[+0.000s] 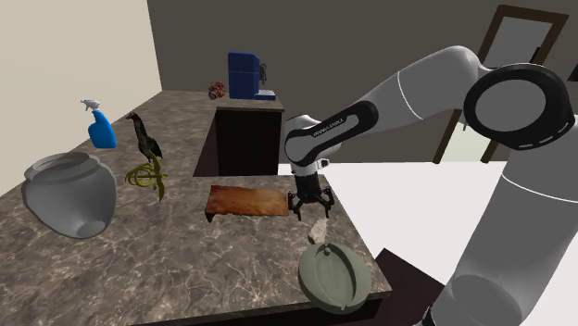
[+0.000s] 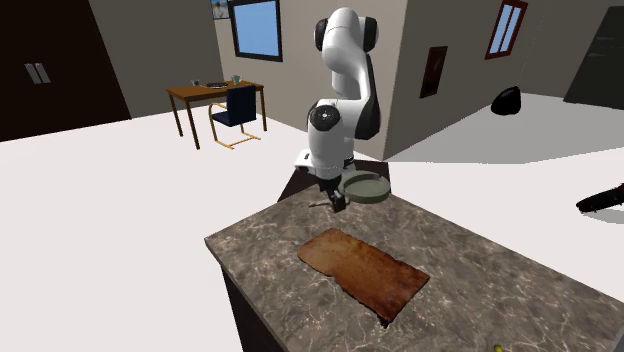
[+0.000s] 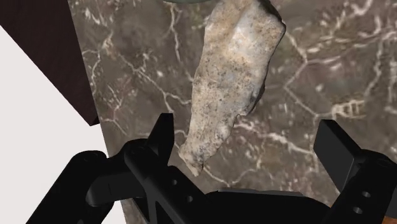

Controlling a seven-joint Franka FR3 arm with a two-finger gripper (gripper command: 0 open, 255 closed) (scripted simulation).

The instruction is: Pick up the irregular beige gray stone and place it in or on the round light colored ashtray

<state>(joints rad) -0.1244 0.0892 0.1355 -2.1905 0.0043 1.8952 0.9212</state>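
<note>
Because the stone (image 3: 232, 83) lies flat on the worktop (image 1: 185, 250) close to its edge on the stand's side, between the brown board (image 1: 246, 200) and the ashtray (image 1: 332, 275) at the corner, the gripper (image 3: 248, 143) points straight down above it. Its fingers are spread wide and clasp nothing. Only the stone's narrow near tip sits between them, closer to one finger, so the stance looks set to straddle the slim width rather than the length, and with the ashtray just past the stone's far end, I judge the carry short.
</note>
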